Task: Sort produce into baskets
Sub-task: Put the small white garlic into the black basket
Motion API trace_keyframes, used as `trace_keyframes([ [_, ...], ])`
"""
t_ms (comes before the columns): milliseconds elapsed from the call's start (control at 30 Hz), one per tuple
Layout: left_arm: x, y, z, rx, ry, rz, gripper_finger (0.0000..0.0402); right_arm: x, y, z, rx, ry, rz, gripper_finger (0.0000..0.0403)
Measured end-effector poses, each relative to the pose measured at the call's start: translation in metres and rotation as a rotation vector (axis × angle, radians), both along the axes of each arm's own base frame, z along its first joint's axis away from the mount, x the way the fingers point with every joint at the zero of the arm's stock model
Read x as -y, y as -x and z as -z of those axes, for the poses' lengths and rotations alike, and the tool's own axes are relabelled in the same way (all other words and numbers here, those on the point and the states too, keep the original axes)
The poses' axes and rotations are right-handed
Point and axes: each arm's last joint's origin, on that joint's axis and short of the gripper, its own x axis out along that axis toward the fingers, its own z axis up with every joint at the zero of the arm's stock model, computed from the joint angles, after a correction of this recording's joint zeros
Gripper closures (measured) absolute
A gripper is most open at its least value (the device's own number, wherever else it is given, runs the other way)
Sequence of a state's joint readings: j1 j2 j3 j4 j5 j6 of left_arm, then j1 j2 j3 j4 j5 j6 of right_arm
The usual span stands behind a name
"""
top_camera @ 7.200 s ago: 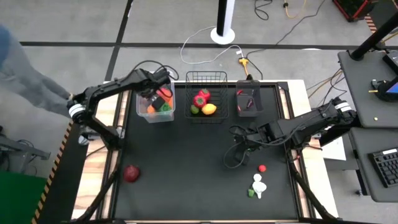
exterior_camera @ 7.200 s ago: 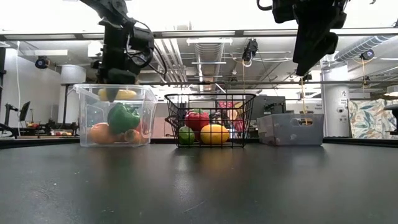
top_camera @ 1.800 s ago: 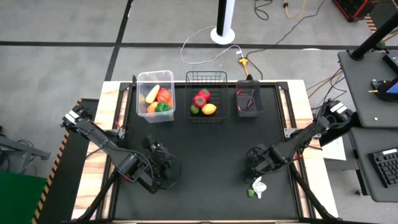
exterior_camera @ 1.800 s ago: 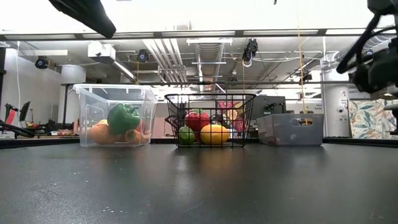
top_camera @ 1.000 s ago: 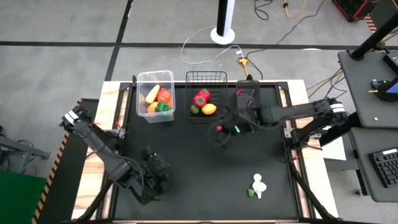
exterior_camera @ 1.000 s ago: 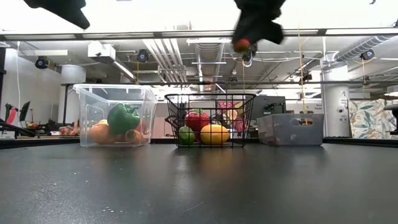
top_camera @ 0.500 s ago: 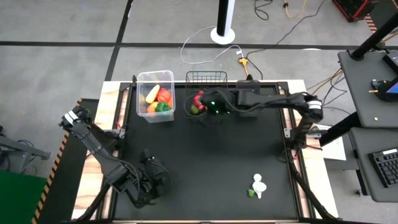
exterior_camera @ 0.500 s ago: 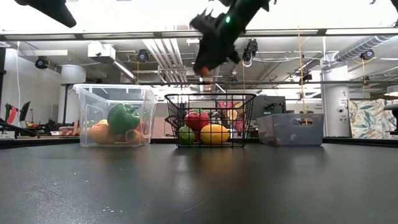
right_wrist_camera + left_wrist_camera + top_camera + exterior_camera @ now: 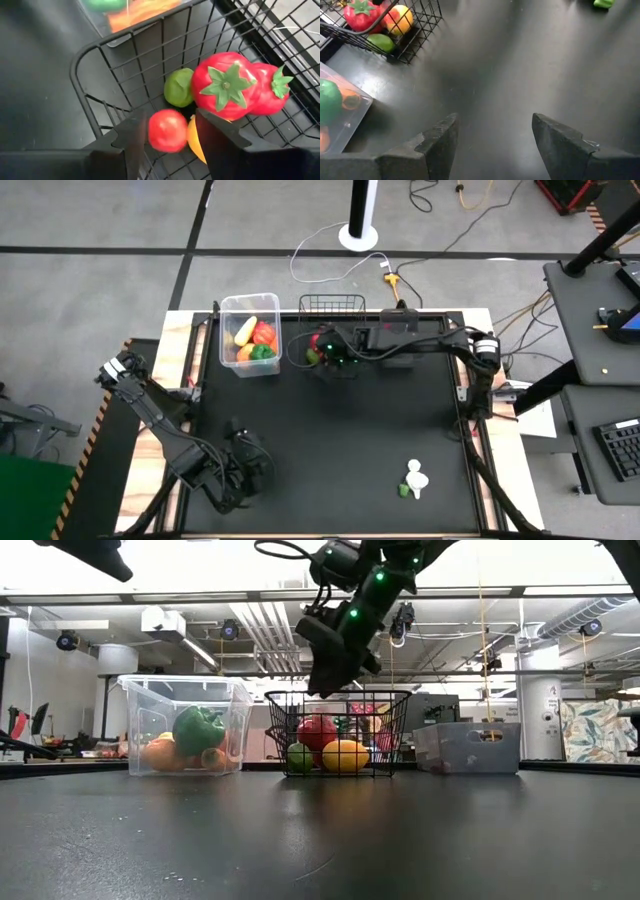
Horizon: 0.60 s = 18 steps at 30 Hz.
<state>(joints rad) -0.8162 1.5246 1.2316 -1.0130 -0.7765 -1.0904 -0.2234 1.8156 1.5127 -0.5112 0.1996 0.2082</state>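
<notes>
Over the black wire-mesh basket (image 9: 100, 80) your right gripper (image 9: 167, 131) has its fingers parted, a small red fruit (image 9: 167, 130) between them, loose or pinched I cannot tell. Your left gripper (image 9: 492, 132) hangs open over the table's (image 9: 330, 440) near-left part.

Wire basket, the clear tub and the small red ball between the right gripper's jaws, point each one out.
wire basket (image 9: 385, 730), low view, front mesh wall
clear tub (image 9: 135, 730), low view, front wall
small red ball (image 9: 167, 131), right wrist view, its middle
</notes>
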Motion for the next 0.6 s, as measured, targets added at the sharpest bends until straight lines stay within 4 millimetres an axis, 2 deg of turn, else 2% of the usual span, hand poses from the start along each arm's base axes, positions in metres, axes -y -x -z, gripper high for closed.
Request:
trace_keyframes([
  [200, 0.0, 0.0, 0.0, 0.002, -0.002, -0.001, 0.0166, 0.0, 0.0, -0.001, 0.004, -0.004, 0.006, 0.0206],
  [333, 0.0, 0.0, -0.001, 0.019, -0.016, -0.007, 0.0166, -0.003, 0.005, -0.01, 0.015, -0.006, 0.007, 0.0191],
  [467, -0.001, -0.001, -0.001, 0.03, -0.034, -0.007, 0.0166, -0.022, 0.018, -0.036, 0.045, -0.013, -0.016, 0.0186],
  [600, -0.002, -0.002, -0.002, 0.048, -0.078, 0.003, 0.0166, -0.056, 0.038, -0.06, 0.037, -0.079, -0.042, 0.0186],
])
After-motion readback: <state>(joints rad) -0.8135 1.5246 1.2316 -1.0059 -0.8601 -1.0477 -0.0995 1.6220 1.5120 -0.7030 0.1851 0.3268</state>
